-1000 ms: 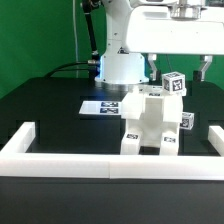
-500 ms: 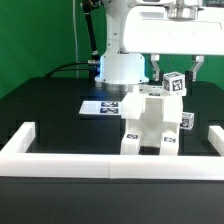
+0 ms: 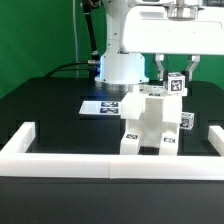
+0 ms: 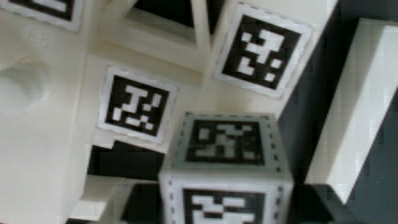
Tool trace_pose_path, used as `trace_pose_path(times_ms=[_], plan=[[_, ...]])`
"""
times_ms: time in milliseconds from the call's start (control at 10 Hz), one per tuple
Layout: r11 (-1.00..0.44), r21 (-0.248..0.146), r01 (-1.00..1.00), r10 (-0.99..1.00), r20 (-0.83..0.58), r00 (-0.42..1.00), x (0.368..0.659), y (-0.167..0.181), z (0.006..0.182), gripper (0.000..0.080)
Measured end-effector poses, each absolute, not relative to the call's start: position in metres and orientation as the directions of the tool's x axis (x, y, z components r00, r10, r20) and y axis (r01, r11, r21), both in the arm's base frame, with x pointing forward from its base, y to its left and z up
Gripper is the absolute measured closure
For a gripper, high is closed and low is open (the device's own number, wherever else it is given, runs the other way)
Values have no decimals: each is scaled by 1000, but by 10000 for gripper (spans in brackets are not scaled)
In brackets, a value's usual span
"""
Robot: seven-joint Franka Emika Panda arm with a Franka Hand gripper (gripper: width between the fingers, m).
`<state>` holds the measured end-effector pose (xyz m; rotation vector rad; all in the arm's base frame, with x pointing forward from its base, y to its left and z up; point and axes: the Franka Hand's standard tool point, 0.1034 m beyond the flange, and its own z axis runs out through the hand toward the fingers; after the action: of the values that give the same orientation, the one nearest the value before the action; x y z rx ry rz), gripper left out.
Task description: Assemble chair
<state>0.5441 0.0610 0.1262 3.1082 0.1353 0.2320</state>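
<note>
The white chair assembly (image 3: 148, 122) stands upright against the barrier wall, with tags on its faces. A small tagged cube sits at its upper right in the exterior view. My gripper (image 3: 176, 76) hangs straight above, and its two dark fingers (image 3: 160, 68) press on either side of that cube. In the wrist view the tagged cube (image 4: 222, 150) fills the space between my gripper's (image 4: 217, 205) dark pads, with the chair's tagged panels (image 4: 134, 100) beyond it.
A long low white barrier wall (image 3: 60, 157) runs across the front with raised ends. The marker board (image 3: 103, 106) lies flat behind the chair. The arm's white base (image 3: 122, 65) stands at the back. A green curtain is behind.
The two fingers have drawn inward from either side until they meet the cube. The chair has stayed in place, but the cube has turned between the fingers.
</note>
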Motion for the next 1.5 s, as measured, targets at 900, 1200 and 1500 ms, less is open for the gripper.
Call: trace_pose_path(times_ms=[900, 1200, 1500], plan=[[-855, -80, -513, -519, 126, 845, 544, 64, 126, 514], [-785, -101, -611, -619, 111, 777, 543, 65, 126, 509], [-829, -88, -553, -560, 124, 819, 543, 68, 123, 181]])
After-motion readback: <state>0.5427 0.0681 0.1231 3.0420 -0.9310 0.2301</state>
